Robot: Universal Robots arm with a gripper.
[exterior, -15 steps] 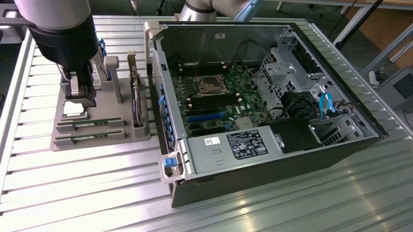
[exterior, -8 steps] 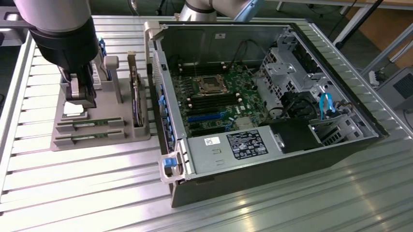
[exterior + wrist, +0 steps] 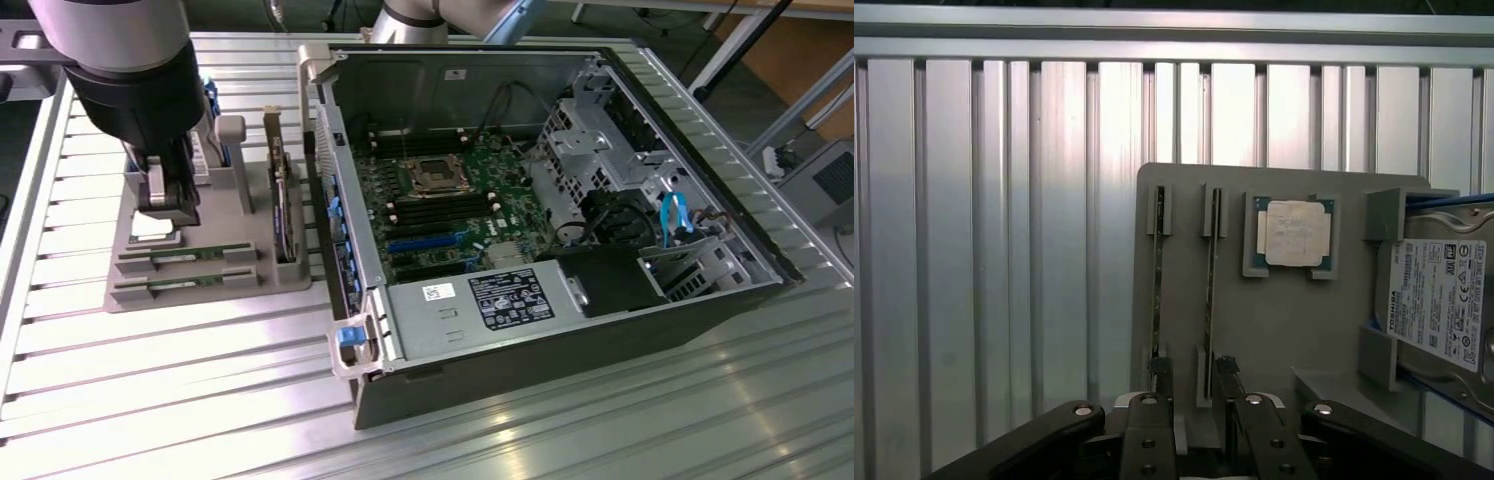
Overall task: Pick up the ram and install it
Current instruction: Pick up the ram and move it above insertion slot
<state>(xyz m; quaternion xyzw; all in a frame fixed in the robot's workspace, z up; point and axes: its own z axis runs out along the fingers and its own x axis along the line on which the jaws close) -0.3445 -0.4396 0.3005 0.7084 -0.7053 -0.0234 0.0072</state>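
Gripper (image 3: 1192, 372) directly above the ram (image 3: 1211, 290) in the grey holder (image 3: 1274, 320), fingers (image 3: 1228, 378) apart.

Exterior view: high, angled down across my worktop (image 3: 160, 400), fairly far back.
Wrist view: straight down past my tool (image 3: 1192, 378), close.
Shared: the grey holder (image 3: 274, 275).

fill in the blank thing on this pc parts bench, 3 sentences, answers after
1. The gray tray holds ___ ram sticks on edge.
2. The processor chip lies between the ram sticks and the ___.
3. The gripper hangs above the ___, not the computer case.
Missing: two; hard drive; tray.
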